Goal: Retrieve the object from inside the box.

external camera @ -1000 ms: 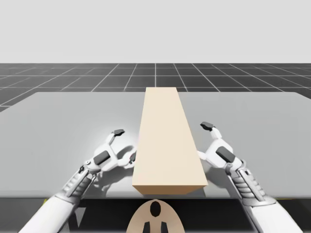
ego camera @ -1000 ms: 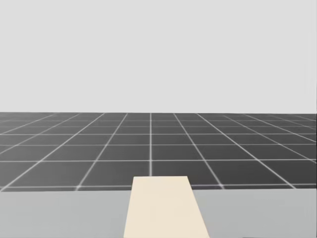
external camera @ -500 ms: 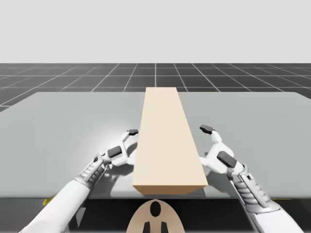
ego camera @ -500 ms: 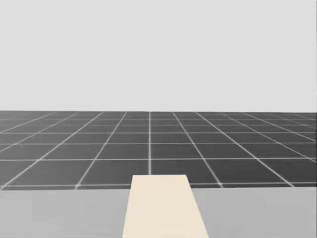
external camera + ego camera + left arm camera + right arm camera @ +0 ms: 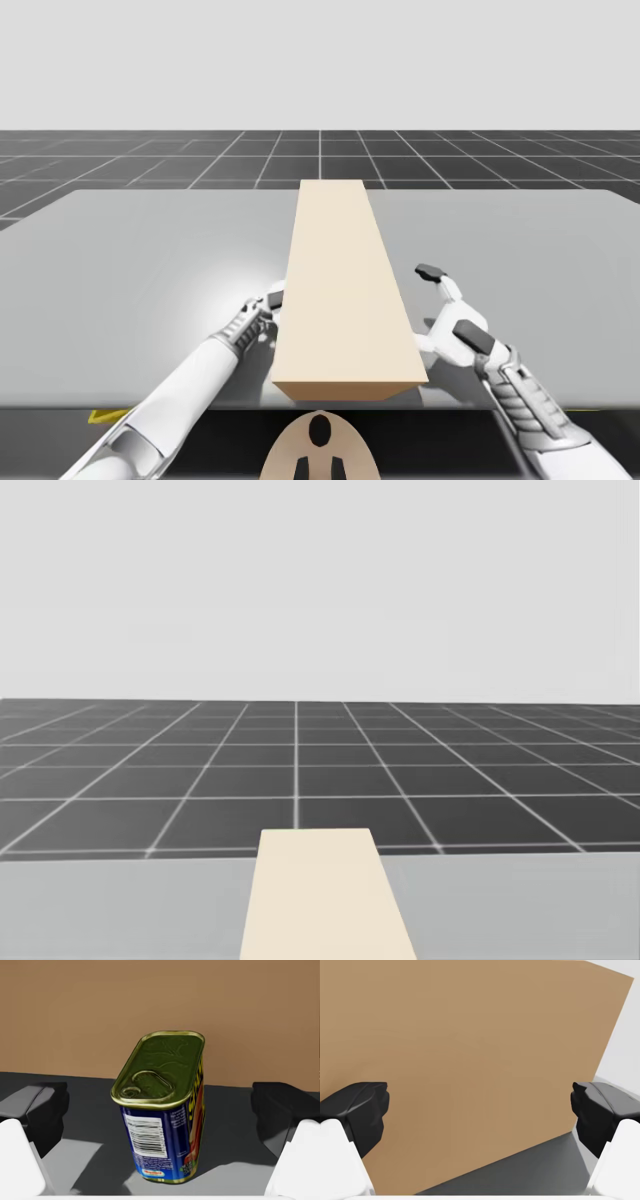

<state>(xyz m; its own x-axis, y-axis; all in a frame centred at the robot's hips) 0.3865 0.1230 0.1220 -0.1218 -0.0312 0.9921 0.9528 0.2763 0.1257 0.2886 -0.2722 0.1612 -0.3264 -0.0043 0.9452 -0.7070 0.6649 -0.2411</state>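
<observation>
A long tan box [image 5: 345, 290] lies lengthwise down the middle of the grey table [image 5: 150, 250]; its far end also shows in the head view [image 5: 325, 900]. My left gripper [image 5: 272, 300] has gone in at the box's left side, low down. In the left wrist view a blue rectangular can [image 5: 162, 1110] with a gold lid stands upright between the open fingers of my left gripper [image 5: 162, 1105], touching neither, with the box's brown inner wall [image 5: 150, 1005] behind it. My right gripper [image 5: 430, 305] stands open beside the box's right wall [image 5: 470, 1060].
The table's near edge runs just below both arms. A dark gridded floor [image 5: 150, 160] lies beyond the table's far edge. Bare table [image 5: 120, 910] spreads to the left and right of the box.
My left arm has swung right and its gripper has gone in under the box's left side. The right gripper has drawn slightly nearer. My head has turned a little.
</observation>
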